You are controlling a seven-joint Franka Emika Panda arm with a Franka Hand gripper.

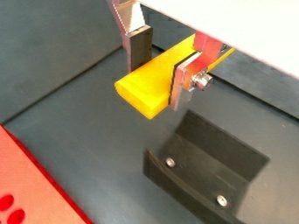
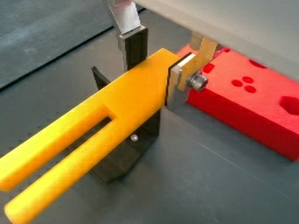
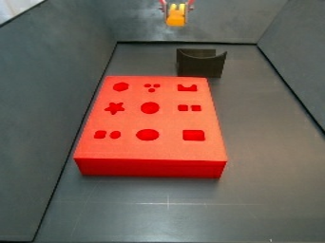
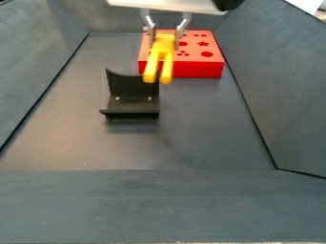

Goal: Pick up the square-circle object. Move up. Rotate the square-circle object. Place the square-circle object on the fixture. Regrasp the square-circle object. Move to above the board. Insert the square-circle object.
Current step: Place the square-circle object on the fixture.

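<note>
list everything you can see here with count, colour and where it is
square-circle object: one, yellow-orange, forked at one end, held off the floor between the gripper's fingers, above the fixture
fixture: one, dark grey-black bracket on a base plate, on the floor beside the board
board: one, red, flat with many shaped cut-outs, lying on the floor
floor: dark grey, with sloped walls around it
gripper: one, silver plate fingers with dark pads, shut on the square-circle object, raised above the fixture

The gripper (image 2: 160,61) holds the yellow square-circle object (image 2: 87,140) above the fixture (image 4: 130,95), beside the red board (image 3: 150,123).
</note>
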